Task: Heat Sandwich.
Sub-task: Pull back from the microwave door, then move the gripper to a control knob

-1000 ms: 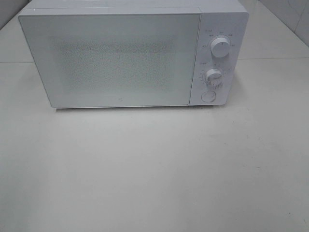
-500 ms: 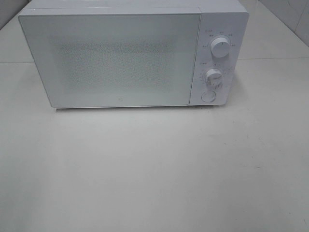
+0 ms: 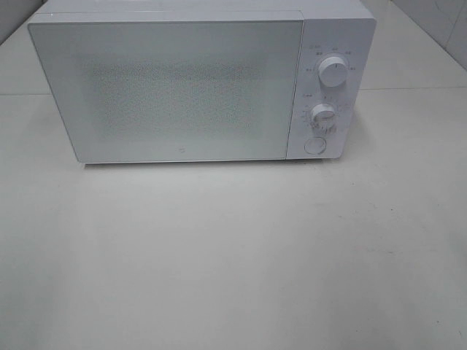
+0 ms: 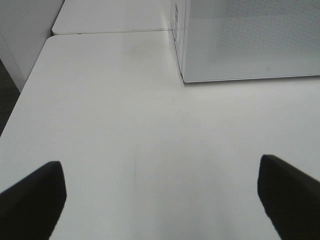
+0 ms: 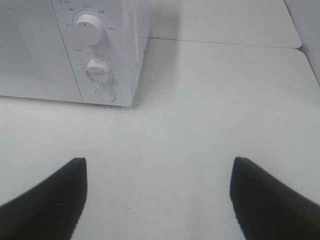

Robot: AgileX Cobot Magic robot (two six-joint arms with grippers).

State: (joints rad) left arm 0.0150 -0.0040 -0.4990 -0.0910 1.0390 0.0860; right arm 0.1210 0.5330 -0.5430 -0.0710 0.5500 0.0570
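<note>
The sandwich is out of view in every frame. A white microwave [image 3: 197,80] stands at the back of the white table [image 3: 233,255] with its door shut. Its panel carries two knobs [image 3: 333,73] and a round button [image 3: 314,145]. My left gripper [image 4: 160,200] hovers open over bare table, near the microwave's left front corner [image 4: 184,77], with nothing between its dark fingers [image 4: 35,200]. Open and empty too, my right gripper [image 5: 157,200] faces the microwave's control panel [image 5: 95,55]. Neither arm shows in the exterior high view.
A seam [image 3: 408,89] crosses the tabletop behind the microwave. The table's left edge [image 4: 20,97] drops off beside a grey wall. A second table section [image 5: 225,20] lies behind on the right.
</note>
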